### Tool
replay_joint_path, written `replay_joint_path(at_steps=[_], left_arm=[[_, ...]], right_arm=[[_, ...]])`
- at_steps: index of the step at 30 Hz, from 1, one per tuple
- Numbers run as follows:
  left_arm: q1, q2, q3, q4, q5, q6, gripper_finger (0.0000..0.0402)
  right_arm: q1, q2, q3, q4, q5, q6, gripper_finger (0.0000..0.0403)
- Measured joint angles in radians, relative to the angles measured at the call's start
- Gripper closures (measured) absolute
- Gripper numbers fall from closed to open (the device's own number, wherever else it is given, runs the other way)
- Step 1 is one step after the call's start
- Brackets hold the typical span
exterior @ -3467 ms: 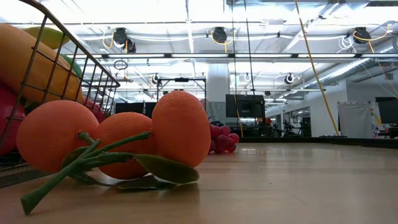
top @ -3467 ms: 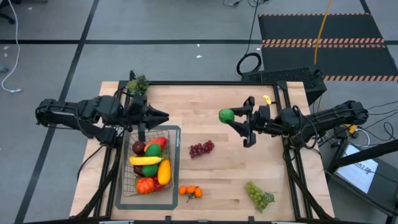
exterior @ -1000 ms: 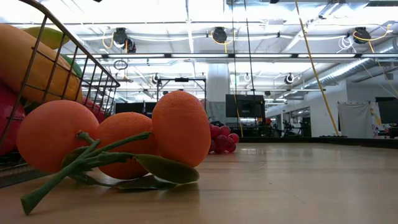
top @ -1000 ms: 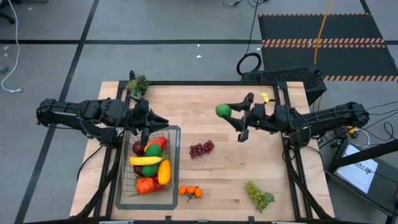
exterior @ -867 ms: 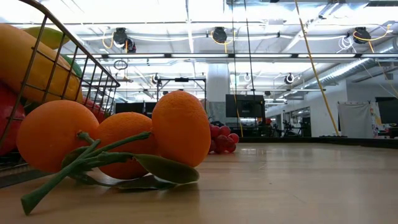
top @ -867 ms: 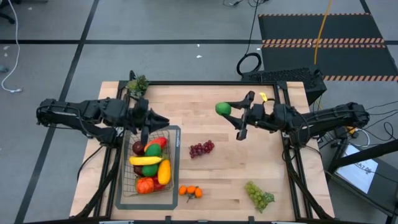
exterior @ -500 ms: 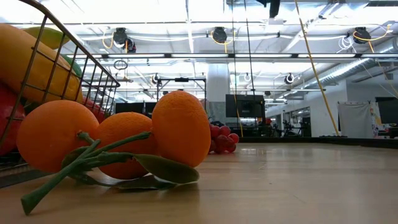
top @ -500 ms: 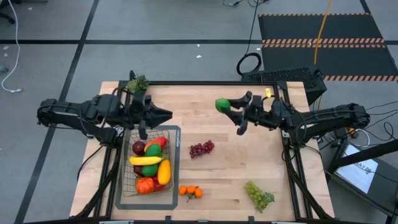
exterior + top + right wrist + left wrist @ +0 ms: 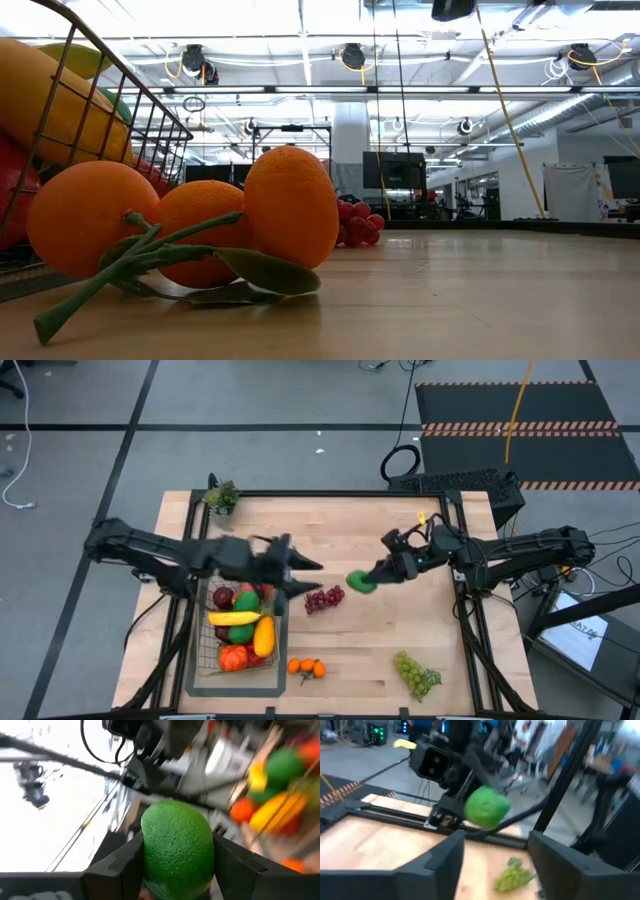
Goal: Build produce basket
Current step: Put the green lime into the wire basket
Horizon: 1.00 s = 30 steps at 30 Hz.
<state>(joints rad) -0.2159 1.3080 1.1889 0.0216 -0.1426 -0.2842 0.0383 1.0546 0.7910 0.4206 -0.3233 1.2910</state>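
My right gripper (image 9: 368, 580) is shut on a green lime (image 9: 361, 582) over the middle of the table. The lime also shows in the left wrist view (image 9: 486, 809) and fills the right wrist view (image 9: 177, 850). My left gripper (image 9: 312, 574) reaches out level past the basket (image 9: 281, 622) toward the lime, its fingers open (image 9: 495, 865) and nothing between them. The wire basket stands on a grey mat at the near left with several fruits inside. Purple grapes (image 9: 323, 598), oranges (image 9: 306, 668) and green grapes (image 9: 417, 675) lie on the wood. My right gripper pinches the lime's two opposite sides (image 9: 150, 855) between its two fingers (image 9: 112, 870). The fingers come about level from the table's right side. The lime is lifted clear of the table.
A small potted green sprig (image 9: 222, 495) stands at the far left corner. In the low view the oranges (image 9: 190, 230) lie close beside the basket's wall (image 9: 130, 110), with the purple grapes (image 9: 358, 222) behind them. A black frame rail runs along the table's far edge (image 9: 330, 493).
My left gripper has swung from above the basket's far end toward the table's middle, nearing the lime. My right gripper has rolled about its wrist and carried the lime toward the table's near edge, close to the purple grapes.
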Motion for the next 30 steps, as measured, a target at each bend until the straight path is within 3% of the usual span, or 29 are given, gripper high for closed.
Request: replay_joint_path(at_steps=[3,9,15,21,30], left_arm=[[-0.012,0.094,0.044,-0.002,-0.011,0.102,0.0137],[-0.015,0.236,0.109,0.092,-0.024,0.129,0.0065],[-0.015,0.316,0.15,0.166,0.006,0.21,0.0025],[-0.016,0.339,0.157,0.168,0.048,0.287,0.0045],[-0.013,0.338,0.158,0.132,0.135,0.334,0.0123]], right_arm=[[0.0,0.0,0.0,-0.006,-0.085,0.066,0.0209],[-0.007,0.014,0.0,-0.011,-0.179,0.141,0.0209],[-0.023,0.052,0.0,-0.01,-0.243,0.188,0.0209],[-0.034,0.101,0.0,0.005,-0.291,0.215,0.0209],[-0.032,0.158,0.0,0.095,-0.311,0.221,0.0209]])
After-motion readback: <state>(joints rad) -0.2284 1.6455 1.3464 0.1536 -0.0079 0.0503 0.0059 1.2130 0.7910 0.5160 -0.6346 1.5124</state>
